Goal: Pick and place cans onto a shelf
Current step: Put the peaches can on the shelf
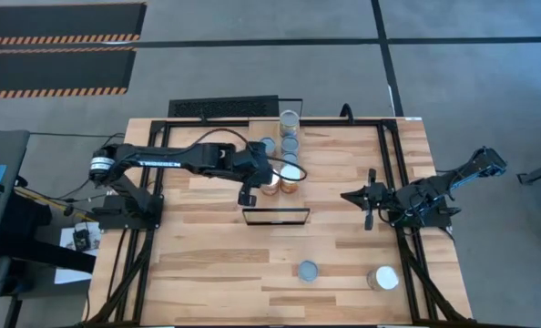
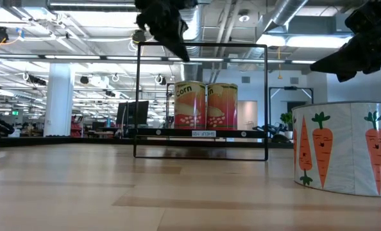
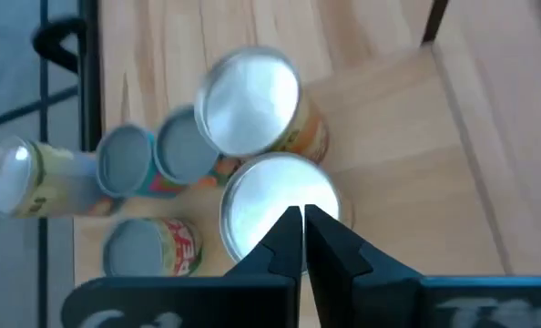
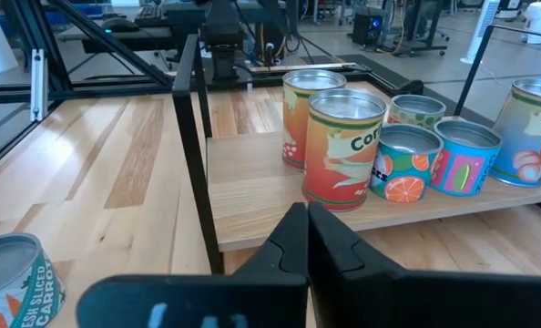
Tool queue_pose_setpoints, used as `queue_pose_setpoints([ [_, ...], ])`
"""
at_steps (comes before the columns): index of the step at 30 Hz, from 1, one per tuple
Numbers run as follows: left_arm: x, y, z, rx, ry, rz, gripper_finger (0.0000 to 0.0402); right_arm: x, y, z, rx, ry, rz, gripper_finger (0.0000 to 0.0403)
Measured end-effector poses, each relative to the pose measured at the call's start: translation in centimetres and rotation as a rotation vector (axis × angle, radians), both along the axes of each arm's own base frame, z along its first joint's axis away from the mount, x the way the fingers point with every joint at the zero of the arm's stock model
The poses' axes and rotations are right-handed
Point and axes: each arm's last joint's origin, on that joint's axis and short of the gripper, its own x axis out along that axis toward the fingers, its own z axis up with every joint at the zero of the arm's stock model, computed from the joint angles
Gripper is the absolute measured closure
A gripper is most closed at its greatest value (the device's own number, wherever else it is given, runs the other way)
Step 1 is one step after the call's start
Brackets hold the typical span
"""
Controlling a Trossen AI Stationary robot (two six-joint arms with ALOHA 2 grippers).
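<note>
Light wood forms the shelf (image 1: 289, 196), a narrow plank running from the table's centre toward the 12 o'clock edge, with a thin black frame (image 1: 275, 217) at its near end. Six cans stand on it: a tall can (image 1: 290, 119) at the far end, smaller blue-topped cans (image 4: 407, 162) behind, and two corn cans (image 2: 205, 106) side by side nearest the frame.

The left gripper (image 1: 247, 195) hangs over the shelf at roughly 9 o'clock from the corn cans. Its fingers (image 3: 321, 241) are pressed together and carry nothing; the left wrist view shows them closed directly above the silver lid of a corn can (image 3: 280, 205), apart from it.

The right gripper (image 1: 369, 198) waits at 3 o'clock from the frame, also clenched and empty, pointing toward the shelf.

Two cans remain off the shelf, on the table toward 6 o'clock: a grey-topped carrot can (image 1: 308, 270) and a white-topped can (image 1: 382, 278) beside it.

Step in hand, as judged: a placement on the shelf is finished and the left arm is free for another pick.

Next move: one arm must travel to a remaining can, spread its fingers, descend around the can and close. The white-topped can lies nearer the right arm. Free space on the shelf lies near the frame; avoid knocking the corn cans.
</note>
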Motion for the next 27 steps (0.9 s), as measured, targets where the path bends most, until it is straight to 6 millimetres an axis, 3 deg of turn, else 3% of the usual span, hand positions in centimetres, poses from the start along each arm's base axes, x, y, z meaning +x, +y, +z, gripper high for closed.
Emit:
queue_pose_setpoints([
  [3,-1.3,-0.2,1.0,-0.012,-0.125,0.008,0.0398,0.1,0.1,-0.1,-0.007,0.016,0.000,0.0391],
  [8,-4.4,-0.5,0.3,-0.069,-0.320,0.014,0.0400,0.5,0.2,-0.6,-0.015,0.055,-0.005,0.0391],
  [21,-13.8,-1.1,-6.1,-0.182,-0.779,0.076,0.0400,1.7,1.0,-0.3,0.032,0.030,0.077,0.0392],
  [27,-16.3,-1.3,-8.2,-0.211,-0.856,0.087,0.0400,2.5,1.6,2.1,0.043,0.092,0.116,0.0398],
])
